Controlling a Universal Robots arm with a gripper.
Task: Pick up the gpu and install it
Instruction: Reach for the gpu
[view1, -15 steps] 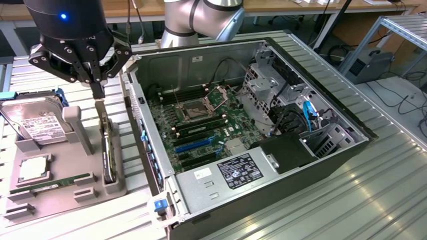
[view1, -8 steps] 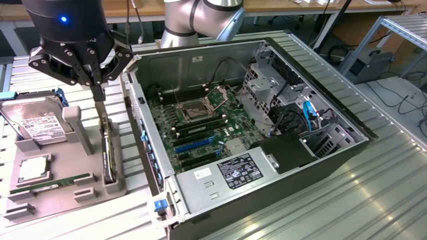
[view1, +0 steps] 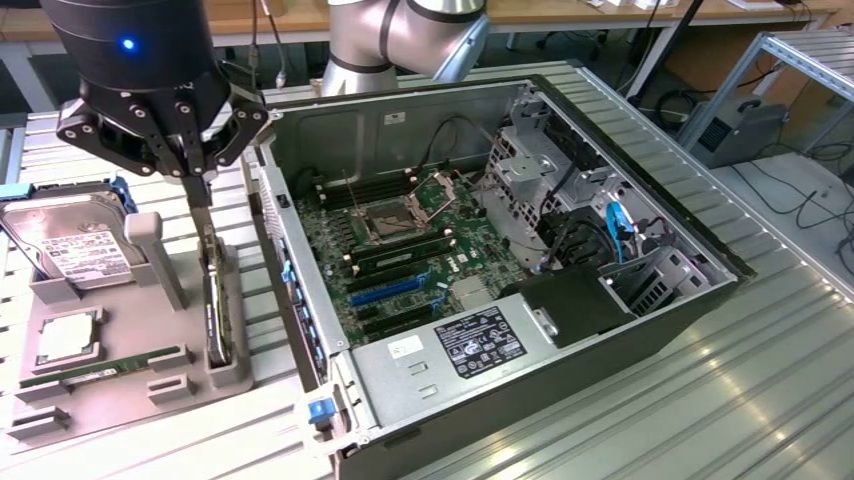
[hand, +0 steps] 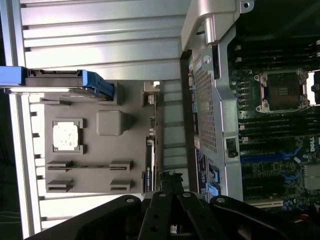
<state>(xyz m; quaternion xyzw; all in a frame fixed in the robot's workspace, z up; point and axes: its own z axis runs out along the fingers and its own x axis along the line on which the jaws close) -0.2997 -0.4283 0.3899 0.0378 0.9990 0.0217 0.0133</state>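
The gpu (view1: 214, 305) is a thin dark card standing on edge in a slot of the grey parts holder (view1: 160, 400), at the exterior view's left beside the open computer case (view1: 534, 360). My gripper (view1: 200, 200) hangs just above the card's far end, fingers pressed together and pointing down, with nothing visibly between them. In the wrist view the gpu (hand: 149, 160) shows edge-on close beside the shut gripper (hand: 167, 176). The motherboard (view1: 400, 250) lies exposed inside the case, with blue expansion slots (view1: 387, 292) near its front.
The holder (hand: 100, 107) also carries a hard drive (view1: 74, 250) in a blue frame, a CPU (view1: 64, 338) and a green RAM stick (view1: 100, 368). The case's side wall (view1: 287, 270) stands right next to the gpu. Cables and drive cages fill the case's right side.
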